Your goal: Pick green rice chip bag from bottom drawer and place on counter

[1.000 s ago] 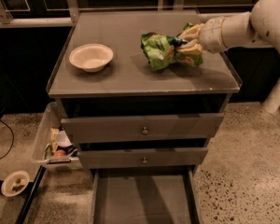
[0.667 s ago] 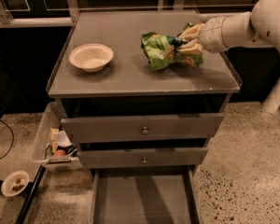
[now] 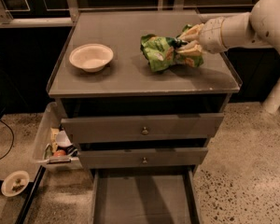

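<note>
The green rice chip bag [image 3: 159, 51] lies crumpled on the right half of the counter [image 3: 130, 76]. My gripper [image 3: 186, 41] reaches in from the right on a white arm, and its pale fingers [image 3: 190, 32] open at the bag's right end. The bag rests on the counter's surface. The bottom drawer [image 3: 142, 199] stands pulled out at the foot of the cabinet, and its flat grey floor holds nothing.
A pale bowl [image 3: 91, 57] sits on the counter's left half. Two knobbed grey drawers [image 3: 142, 129] are partly open below the top. A clear bin [image 3: 53, 141] of small items hangs at the cabinet's left. A small dish [image 3: 15, 183] lies on the floor.
</note>
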Tool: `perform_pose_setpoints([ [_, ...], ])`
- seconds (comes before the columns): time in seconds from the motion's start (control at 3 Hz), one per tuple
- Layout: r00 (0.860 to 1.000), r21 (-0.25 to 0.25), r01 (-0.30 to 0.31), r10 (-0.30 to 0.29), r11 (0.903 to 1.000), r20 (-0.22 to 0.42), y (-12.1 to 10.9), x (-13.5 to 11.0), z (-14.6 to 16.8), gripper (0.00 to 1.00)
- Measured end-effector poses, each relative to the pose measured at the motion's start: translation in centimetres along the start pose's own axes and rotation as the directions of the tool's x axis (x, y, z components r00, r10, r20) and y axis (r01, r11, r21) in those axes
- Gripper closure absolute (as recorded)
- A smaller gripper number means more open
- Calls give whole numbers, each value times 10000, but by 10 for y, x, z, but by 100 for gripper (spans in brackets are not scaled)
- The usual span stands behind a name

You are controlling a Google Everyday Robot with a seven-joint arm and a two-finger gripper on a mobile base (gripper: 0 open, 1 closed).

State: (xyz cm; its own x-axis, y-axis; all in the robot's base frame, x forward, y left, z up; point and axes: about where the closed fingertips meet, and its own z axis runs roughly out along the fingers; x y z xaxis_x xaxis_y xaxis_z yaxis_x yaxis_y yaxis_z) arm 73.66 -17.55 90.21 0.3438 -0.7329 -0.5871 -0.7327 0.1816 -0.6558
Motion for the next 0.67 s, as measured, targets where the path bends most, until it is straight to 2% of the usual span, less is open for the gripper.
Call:
perform_pose_setpoints([
  [0.33, 10000, 0, 0, 0, 10000, 0, 0, 0, 0, 13],
  [0.67, 10000, -1, 0, 0, 10000, 1, 0, 0, 0, 0],
])
